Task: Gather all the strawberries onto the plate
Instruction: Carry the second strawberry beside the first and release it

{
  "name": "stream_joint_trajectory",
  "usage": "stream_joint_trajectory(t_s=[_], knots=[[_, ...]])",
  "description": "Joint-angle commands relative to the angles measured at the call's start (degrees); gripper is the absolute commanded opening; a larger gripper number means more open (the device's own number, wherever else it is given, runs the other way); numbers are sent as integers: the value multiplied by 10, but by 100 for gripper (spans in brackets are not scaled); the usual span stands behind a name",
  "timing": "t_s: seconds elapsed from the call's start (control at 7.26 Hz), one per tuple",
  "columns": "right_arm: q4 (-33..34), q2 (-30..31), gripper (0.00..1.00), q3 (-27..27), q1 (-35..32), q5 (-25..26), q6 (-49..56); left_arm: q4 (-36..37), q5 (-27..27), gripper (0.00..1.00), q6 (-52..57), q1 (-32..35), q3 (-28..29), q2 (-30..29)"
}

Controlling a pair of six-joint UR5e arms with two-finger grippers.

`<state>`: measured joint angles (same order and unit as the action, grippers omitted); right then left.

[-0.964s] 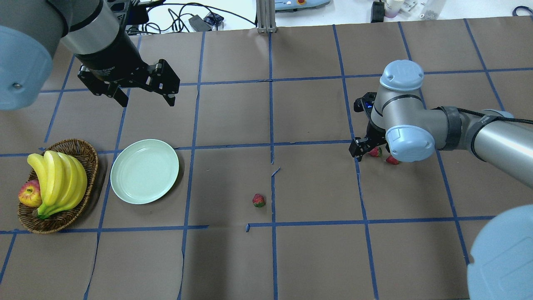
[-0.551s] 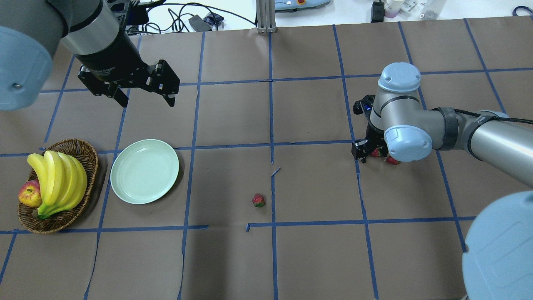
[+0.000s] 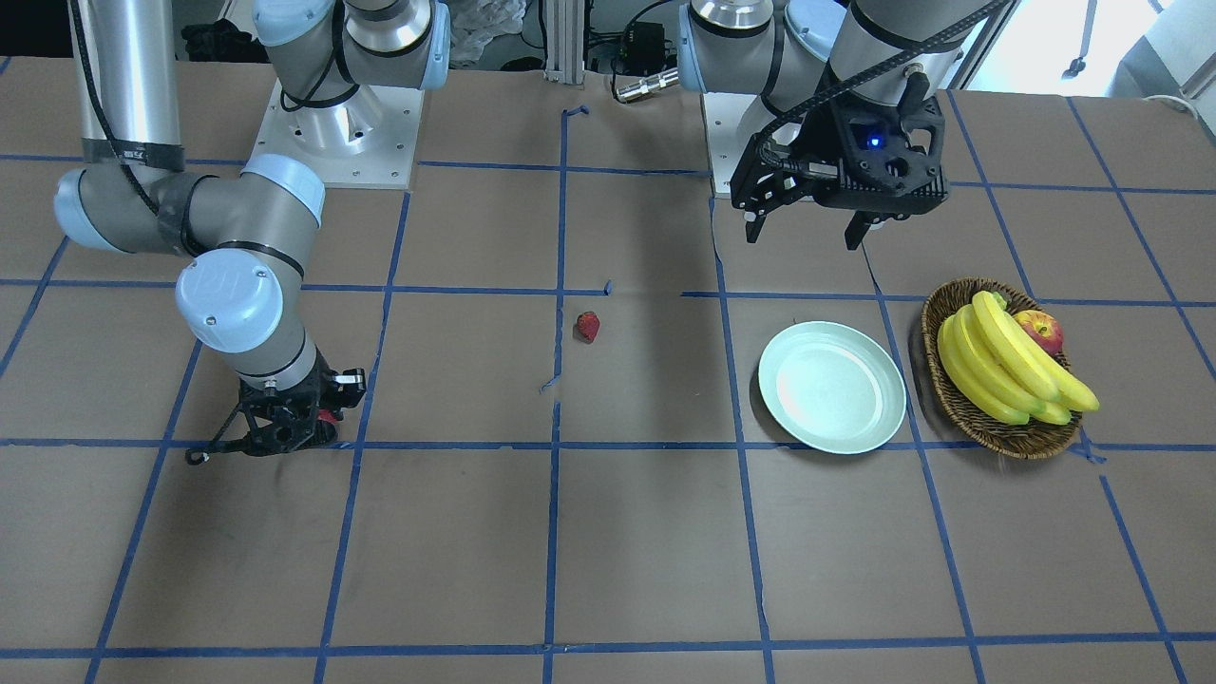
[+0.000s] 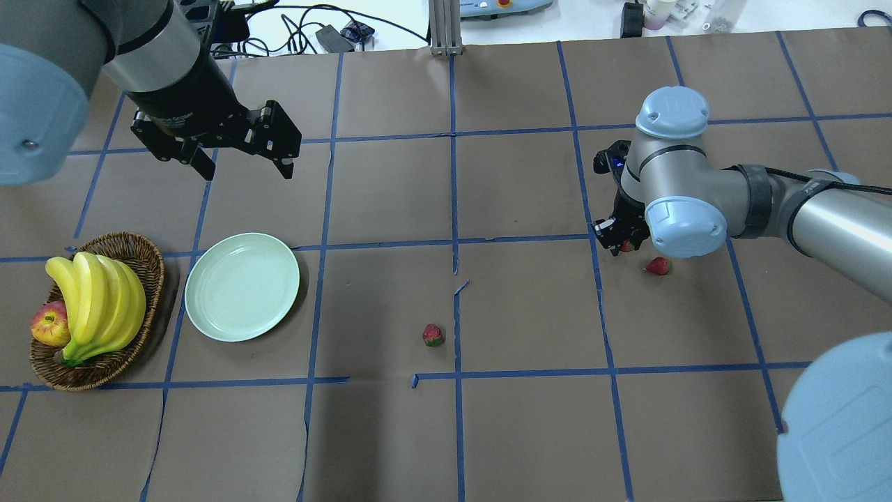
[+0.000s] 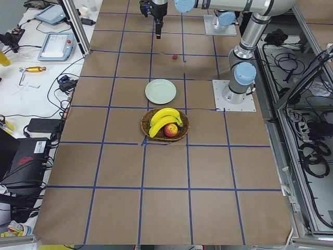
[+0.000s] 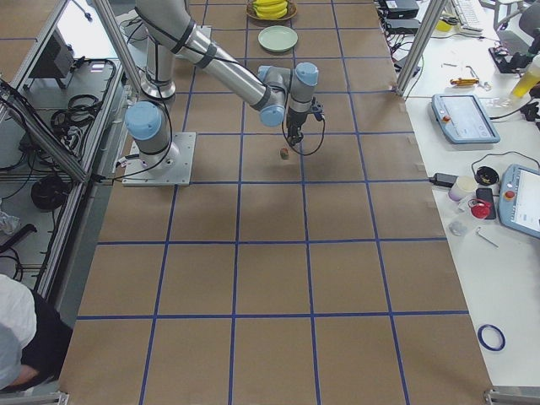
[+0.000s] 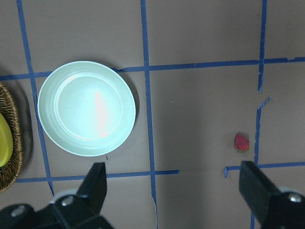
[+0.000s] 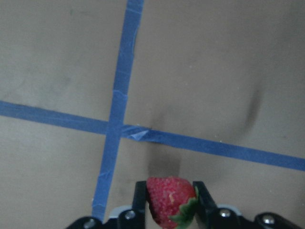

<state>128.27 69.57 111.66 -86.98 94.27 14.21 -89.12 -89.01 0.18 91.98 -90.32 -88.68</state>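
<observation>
Right hand (image 4: 619, 240) is pinching one strawberry (image 8: 169, 202). In your right wrist view it sits squeezed between the two fingers (image 8: 139, 196), with the green cap at the lower right of the berry, over the brown surface (image 4: 529, 432) just by a crossing of the blue tape lines (image 8: 114, 128). I can't tell from any view whether that berry is clear of the surface or touching it. In the overhead view, a second strawberry (image 4: 657, 265) lies loose on the surface just beside that hand, a bit right and nearer, not touching it. The third strawberry (image 4: 433, 335) lies around mid-surface, just left of the centre tape line, well apart from both hands; your left wrist view has it at right of frame. The mint-green plate (image 4: 242, 286) sits flat on the left part of the surface, touching none of the berries, so all three are outside it; the third berry is to its right and slightly nearer. Left hand (image 4: 246, 167) hangs above the surface on the far side of the plate, fingers spread wide, gripping nothing. A wicker basket (image 4: 152, 259) sits just left of the plate with a bunch of bananas (image 4: 97, 300) and an apple (image 4: 49, 324) in it.
</observation>
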Motion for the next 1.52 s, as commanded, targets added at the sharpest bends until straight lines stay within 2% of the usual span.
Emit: stream_joint_trajectory(t_s=[0.0,0.28,0.41,0.55,0.83,1.1,1.24,1.38], knots=[[-5,3,0,-23,-74,-58,-165,0,1,100,0,0,1,0],[3,-1,0,-30,-206,-91,-379,0,0,100,0,0,1,0],[22,-14,0,-45,-256,-120,-462,0,0,100,0,0,1,1],[24,-45,0,-73,-293,-121,-520,0,0,100,0,0,0,0],[20,-105,0,-136,-337,-121,-569,0,0,100,0,0,0,0],[20,-111,0,-139,-343,-123,-571,0,1,100,0,0,-1,-1],[24,-110,41,-139,-343,-129,-571,0,0,100,0,0,0,0],[26,-107,99,-139,-343,-137,-570,0,0,100,0,0,0,0]])
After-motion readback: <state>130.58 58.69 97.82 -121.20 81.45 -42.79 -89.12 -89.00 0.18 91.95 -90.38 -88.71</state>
